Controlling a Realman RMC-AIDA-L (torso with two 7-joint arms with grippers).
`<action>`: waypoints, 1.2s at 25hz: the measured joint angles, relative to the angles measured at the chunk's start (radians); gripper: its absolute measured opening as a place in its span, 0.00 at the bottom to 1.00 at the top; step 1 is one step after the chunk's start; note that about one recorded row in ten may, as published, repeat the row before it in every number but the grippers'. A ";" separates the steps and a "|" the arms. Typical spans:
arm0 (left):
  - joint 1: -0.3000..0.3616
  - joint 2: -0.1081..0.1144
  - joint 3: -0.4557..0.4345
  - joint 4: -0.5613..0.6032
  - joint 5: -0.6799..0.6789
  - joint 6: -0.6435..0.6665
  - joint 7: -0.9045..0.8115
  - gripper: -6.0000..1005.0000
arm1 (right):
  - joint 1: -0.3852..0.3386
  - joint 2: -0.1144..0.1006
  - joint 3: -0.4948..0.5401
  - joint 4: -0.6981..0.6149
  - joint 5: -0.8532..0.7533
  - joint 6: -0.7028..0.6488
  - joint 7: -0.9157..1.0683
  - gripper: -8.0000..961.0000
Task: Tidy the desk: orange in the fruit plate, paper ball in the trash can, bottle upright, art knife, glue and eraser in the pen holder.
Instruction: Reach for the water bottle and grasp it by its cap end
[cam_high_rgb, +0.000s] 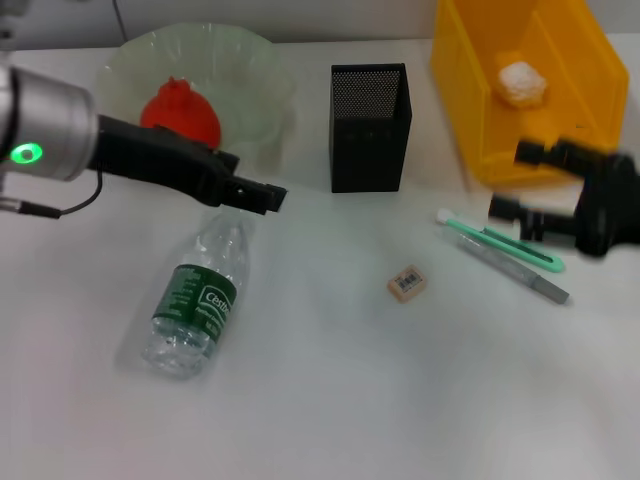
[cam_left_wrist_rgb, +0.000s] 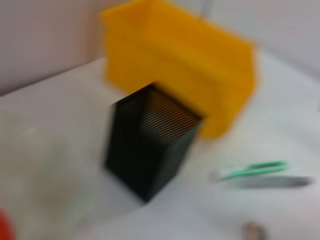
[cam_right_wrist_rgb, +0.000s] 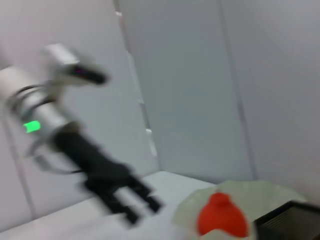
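Beside tall black mesh pen holder (cam_high_rgb: 369, 128), toward robot's left: left gripper (cam_high_rgb: 262, 197) stretched low over cap end of lying clear green-label bottle (cam_high_rgb: 195, 301), fingers wide open, empty. Red-orange fruit (cam_high_rgb: 181, 109) in ruffled pale-green plate (cam_high_rgb: 250, 70). Right gripper (cam_high_rgb: 520, 182) blurred between yellow bin (cam_high_rgb: 480, 90) and green glue stick (cam_high_rgb: 505, 244); fingers spread, empty. Grey art knife (cam_high_rgb: 520, 272) and beige eraser (cam_high_rgb: 407, 283) lie near holder. Crumpled paper ball (cam_high_rgb: 521, 82) in bin.

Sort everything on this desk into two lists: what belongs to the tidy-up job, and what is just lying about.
Belongs to the job:
orange
fruit plate
paper ball
trash can
bottle
art knife
glue
eraser
pen holder

Just lying about:
nothing else shows on the desk.
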 joint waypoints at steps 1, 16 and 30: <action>-0.014 -0.001 0.035 0.007 0.066 -0.030 -0.069 0.78 | -0.002 -0.002 0.006 0.053 0.000 -0.022 -0.071 0.89; -0.140 -0.007 0.300 -0.213 0.422 -0.282 -0.388 0.78 | 0.000 0.001 0.013 0.306 -0.064 -0.059 -0.475 0.89; -0.174 -0.007 0.362 -0.317 0.418 -0.390 -0.399 0.77 | 0.019 0.003 0.013 0.328 -0.059 0.011 -0.501 0.89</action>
